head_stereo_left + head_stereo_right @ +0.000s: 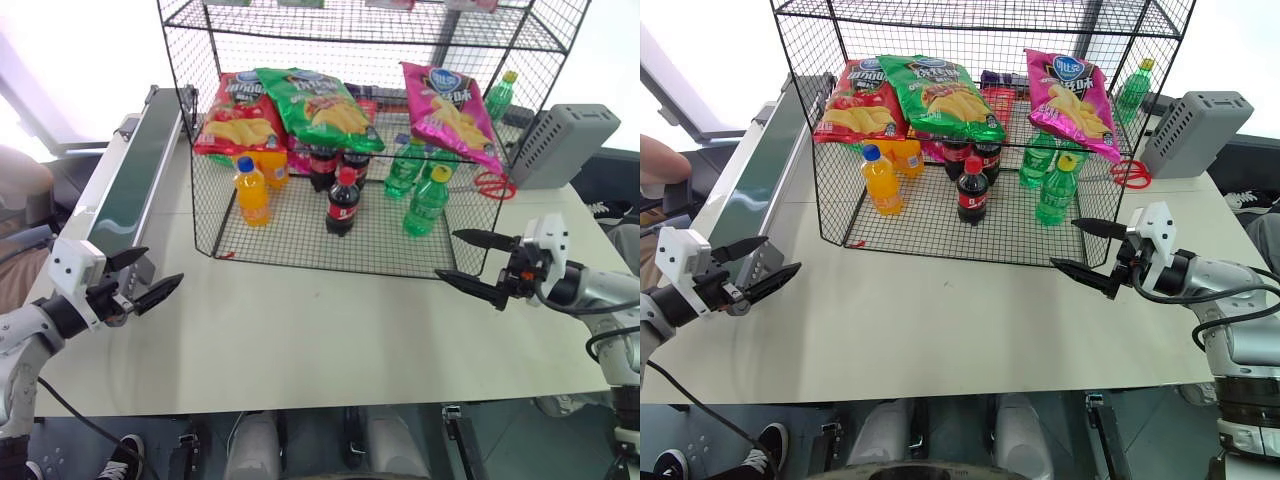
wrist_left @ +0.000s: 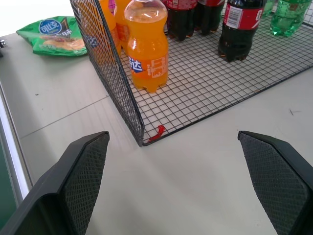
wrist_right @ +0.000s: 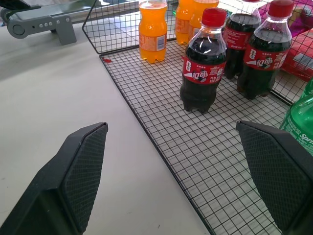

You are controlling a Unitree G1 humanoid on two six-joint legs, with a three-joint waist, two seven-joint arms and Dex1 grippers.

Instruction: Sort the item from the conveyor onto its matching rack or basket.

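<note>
Head views: black wire rack (image 1: 300,240) sits mid-table; pink chip bag (image 1: 450,112) lies on the rack's middle tier at its right end, beside the green chip bag (image 1: 318,105) and red chip bag (image 1: 235,115). Orange (image 1: 251,192), cola (image 1: 342,203) and green bottles (image 1: 427,201) stand on the bottom tier. Conveyor (image 1: 135,175) runs along the rack's left side, grey box (image 1: 565,145) on its right. Left gripper (image 1: 142,278) off the rack's front-left corner, right gripper (image 1: 477,265) at its front-right corner; both spread wide, holding nothing. Left wrist view: fingers (image 2: 73,181) apart, rack corner and orange bottle between them. Right wrist view: fingers (image 3: 78,176) apart, cola bottles (image 3: 203,63) on the rack floor ahead.
</note>
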